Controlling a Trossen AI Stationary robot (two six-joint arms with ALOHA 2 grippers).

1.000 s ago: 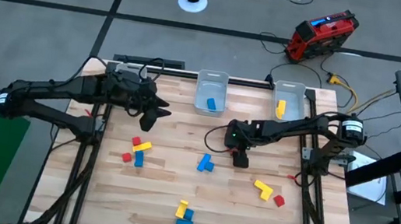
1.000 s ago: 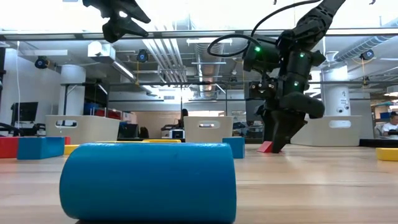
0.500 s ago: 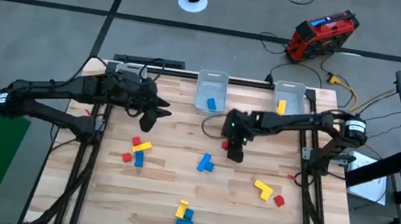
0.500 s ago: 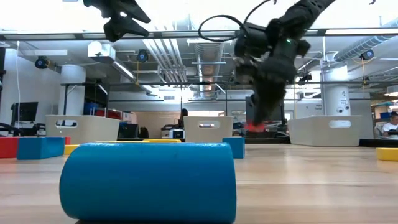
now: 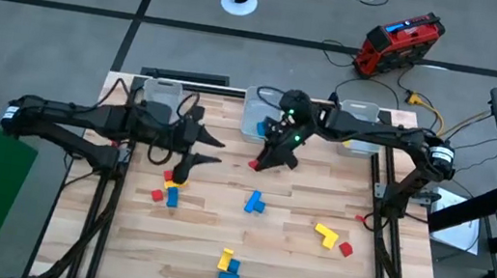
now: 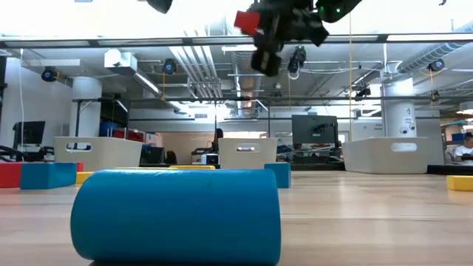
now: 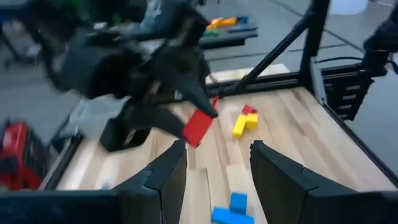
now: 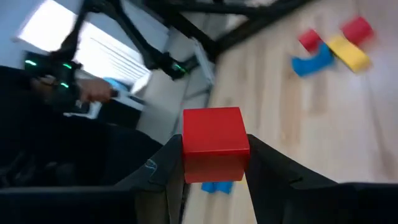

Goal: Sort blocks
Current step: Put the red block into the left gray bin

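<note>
My right gripper (image 5: 259, 162) hangs over the table's far middle, just in front of the middle bin (image 5: 261, 117), shut on a red block (image 8: 214, 142). In the low view the red block (image 6: 247, 20) is high above the table. My left gripper (image 5: 214, 151) is open with nothing in it at the far left, its fingers pointing toward the red block (image 7: 198, 127). A red, yellow and blue cluster of blocks (image 5: 169, 186) lies below it on the table. More blocks lie on the wood: a blue one (image 5: 254, 201), a yellow L (image 5: 325, 234) and a yellow-and-blue pair (image 5: 228, 265). My right gripper pinches the red block by two opposite sides (image 8: 186, 157) between its two fingers. The block's end sticks out beyond the fingertips. The fingers slant down toward the table's left and near side. The block is lifted clear, high above the table.
Three clear bins stand along the far edge: the left one (image 5: 165, 98), the middle one holding a blue block, and the right one (image 5: 358, 123) holding a yellow block. A small red block (image 5: 346, 249) lies near the right. A big blue block (image 6: 177, 216) lies close to the low camera.
My right gripper has risen from the table with the red block, lifting it clear, and carried it toward the far edge and the left, to just in front of the middle bin. My left gripper has shifted a little toward the table's right.
</note>
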